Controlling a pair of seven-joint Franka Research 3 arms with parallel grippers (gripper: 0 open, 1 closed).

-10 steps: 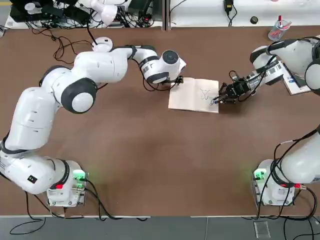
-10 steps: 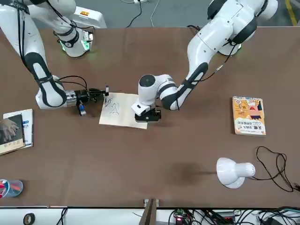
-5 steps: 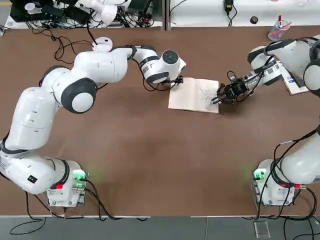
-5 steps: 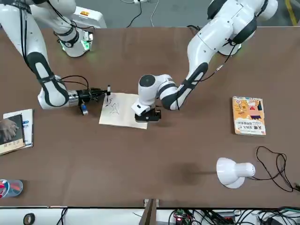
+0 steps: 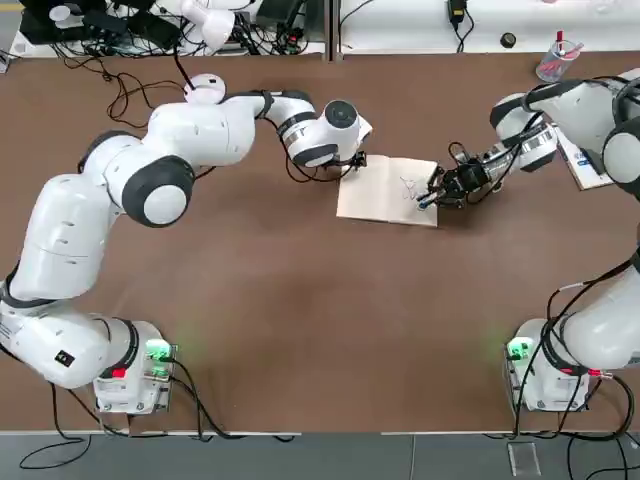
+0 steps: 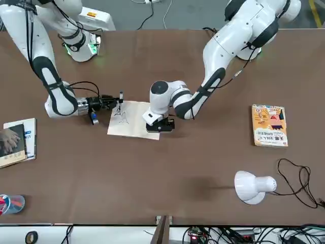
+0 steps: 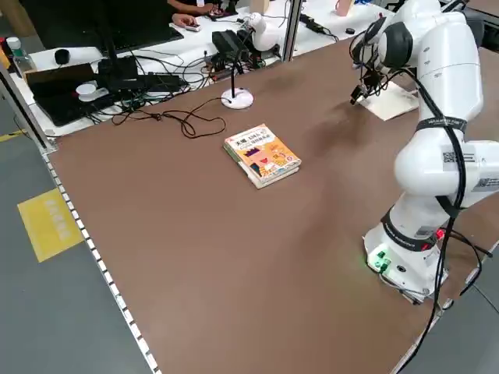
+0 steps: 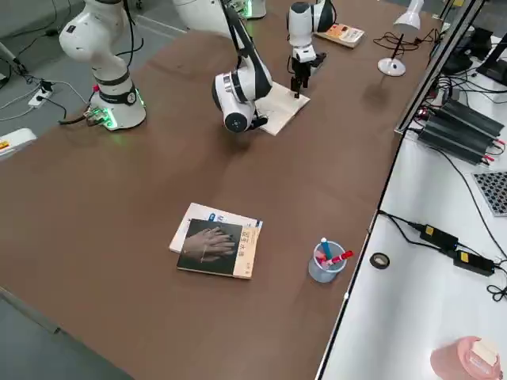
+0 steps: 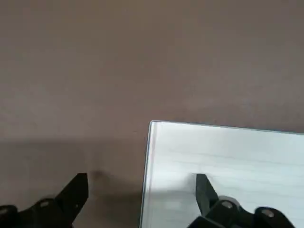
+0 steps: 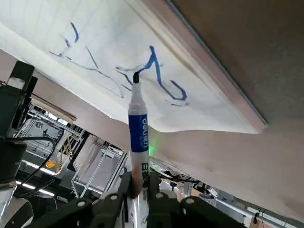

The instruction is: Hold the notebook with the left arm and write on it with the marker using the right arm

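The notebook (image 5: 385,190) lies open on the brown table, cream pages up, with blue scribbles near its right edge. My left gripper (image 5: 352,160) stands at its far left corner. In the left wrist view that gripper (image 9: 142,190) is open and straddles the notebook's (image 9: 228,156) edge, one finger over the page and one over the bare table. My right gripper (image 5: 440,190) reaches in from the right, shut on the marker (image 10: 137,128). The marker's tip rests on the page among the blue lines.
An orange-yellow book (image 6: 269,125) and a white desk lamp (image 6: 252,185) sit on the left arm's side of the table. A dark-covered book (image 8: 216,241) and a clear cup of pens (image 8: 326,261) are on the right arm's side.
My right gripper has shifted the marker a little farther onto the page, towards the left arm. The left arm and the notebook have not moved.
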